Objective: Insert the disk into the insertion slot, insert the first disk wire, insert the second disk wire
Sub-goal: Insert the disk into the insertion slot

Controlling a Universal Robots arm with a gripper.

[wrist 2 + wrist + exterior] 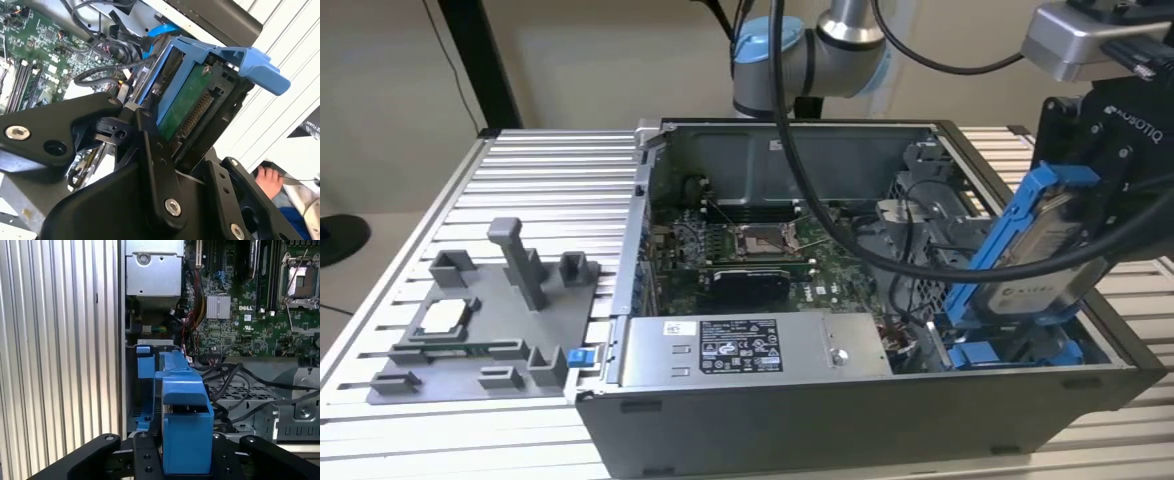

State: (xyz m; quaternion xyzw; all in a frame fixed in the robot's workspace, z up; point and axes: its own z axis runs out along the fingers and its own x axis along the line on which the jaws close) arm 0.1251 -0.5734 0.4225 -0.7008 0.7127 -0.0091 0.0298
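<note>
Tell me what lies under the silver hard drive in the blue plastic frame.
Below the silver hard drive in its blue frame sits the grey metal drive bay with blue rails, black cables beside it. The bay's floor is hidden by the drive.

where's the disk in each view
Exterior view: disk tilted over the slot, at the exterior view's right.
Second wrist view: disk green underside showing, next to the motherboard.
First wrist view: disk end-on, blue frame nearest, slot beyond.
Shared landmark: green motherboard.
</note>
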